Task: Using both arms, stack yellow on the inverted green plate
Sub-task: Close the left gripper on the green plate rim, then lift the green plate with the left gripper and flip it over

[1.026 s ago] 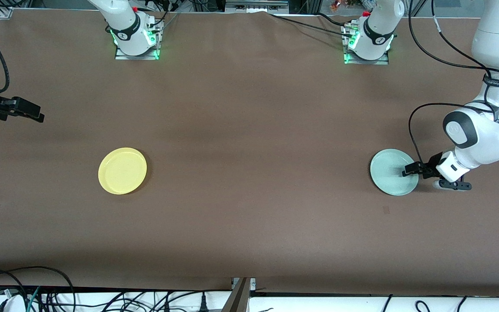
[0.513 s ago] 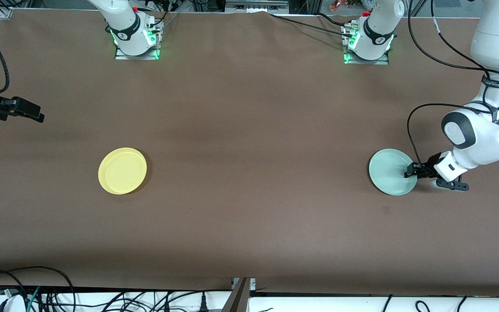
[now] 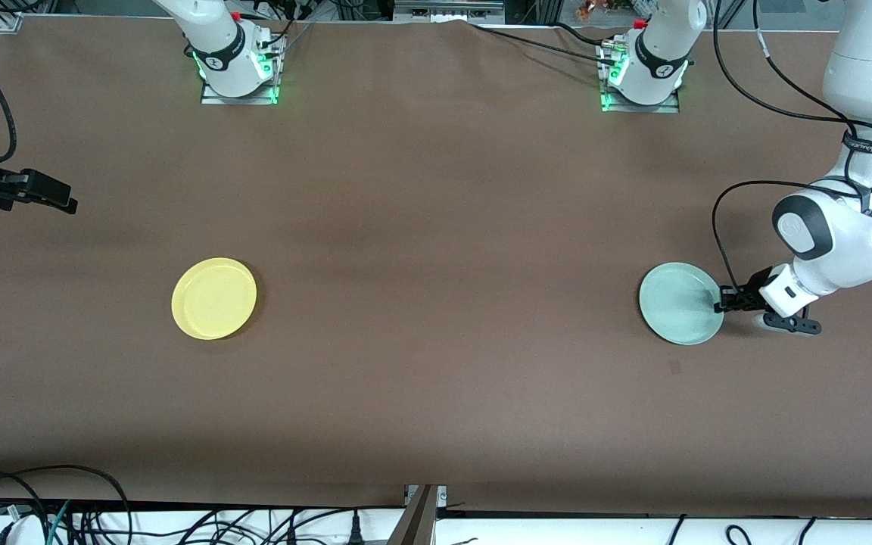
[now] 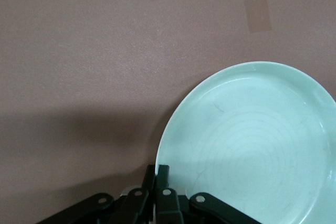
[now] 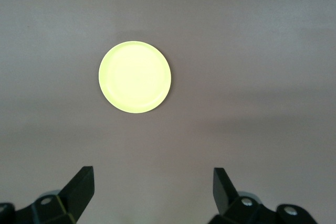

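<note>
Brown matte covering runs across the whole table (image 3: pixel 436 227), with cables trailing along the edge nearest the front camera.

Toward the left arm's end lies the green plate (image 3: pixel 680 303), pale mint, round and shallow; in the left wrist view (image 4: pixel 247 145) faint concentric rings show on the face turned up. The left gripper (image 3: pixel 724 300) sits low at the plate's rim on the side toward that end of the table, its fingers (image 4: pixel 160 179) pressed together on the rim edge, pinching it. Whether the plate lies flat or has one edge raised cannot be told.

Toward the right arm's end, well apart from the green one, the yellow plate (image 3: pixel 214 297) lies upright on the table, bright yellow, round, with a low raised rim around a flat middle. Nothing touches it. Both plates are about equally near the front camera.

The right gripper (image 3: pixel 46 193) hangs in the air at the right arm's end of the table, where that arm waits. Its two fingers (image 5: pixel 79 187) stand spread wide with nothing between them, and its wrist view looks down on the yellow plate (image 5: pixel 135 77) some way off.

Only the front view shows both plates at once. The left wrist view shows the rings, the pinch on the rim, and a small pale rectangular patch (image 4: pixel 258 15) on the covering near the green plate.
</note>
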Controlling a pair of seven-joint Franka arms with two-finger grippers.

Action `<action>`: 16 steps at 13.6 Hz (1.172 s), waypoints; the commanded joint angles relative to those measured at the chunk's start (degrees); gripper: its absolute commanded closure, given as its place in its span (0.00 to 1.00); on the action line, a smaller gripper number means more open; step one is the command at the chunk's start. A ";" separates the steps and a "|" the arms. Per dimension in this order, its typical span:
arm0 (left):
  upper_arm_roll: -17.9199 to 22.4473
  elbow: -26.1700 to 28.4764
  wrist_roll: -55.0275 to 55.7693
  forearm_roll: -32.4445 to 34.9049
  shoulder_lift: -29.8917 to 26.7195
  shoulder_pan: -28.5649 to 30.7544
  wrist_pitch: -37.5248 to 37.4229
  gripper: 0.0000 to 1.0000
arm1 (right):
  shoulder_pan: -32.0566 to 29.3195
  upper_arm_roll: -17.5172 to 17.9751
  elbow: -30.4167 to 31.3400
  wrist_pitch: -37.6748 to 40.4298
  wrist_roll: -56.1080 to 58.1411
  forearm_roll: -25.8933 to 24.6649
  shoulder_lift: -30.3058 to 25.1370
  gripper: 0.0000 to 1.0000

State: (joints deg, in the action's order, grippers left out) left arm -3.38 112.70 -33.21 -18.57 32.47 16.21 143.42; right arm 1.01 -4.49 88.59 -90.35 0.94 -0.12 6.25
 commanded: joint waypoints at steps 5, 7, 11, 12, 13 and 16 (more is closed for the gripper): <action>0.22 -6.34 -0.98 -1.47 -0.56 -5.65 -0.42 1.00 | -0.04 0.10 0.35 0.17 -0.41 0.74 -0.54 0.00; 0.13 -8.98 -0.63 -1.21 -0.48 -9.08 -0.42 1.00 | -0.04 0.10 0.35 0.17 -0.41 0.74 -0.54 0.00; 0.04 -13.90 3.83 6.85 -0.04 -15.41 -0.25 1.00 | -0.04 0.10 0.35 0.17 -0.41 0.74 -0.45 0.00; 0.04 -15.13 6.55 9.66 0.31 -17.25 -0.25 1.00 | -0.04 0.10 0.35 0.17 -0.41 0.74 -0.54 0.00; 0.04 -16.36 9.88 13.43 0.92 -19.44 -0.16 1.00 | -0.04 0.10 0.44 0.17 -0.41 0.74 -0.45 0.00; 0.13 -20.92 23.32 25.11 3.64 -26.38 0.11 1.00 | -0.04 0.10 0.36 0.17 -0.41 0.74 -0.54 0.00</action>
State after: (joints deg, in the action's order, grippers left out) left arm -4.16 96.44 -17.20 0.29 33.27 -5.88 143.65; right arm 1.01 -4.48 88.59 -90.35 0.94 -0.12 6.25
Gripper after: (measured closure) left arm 0.974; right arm 0.000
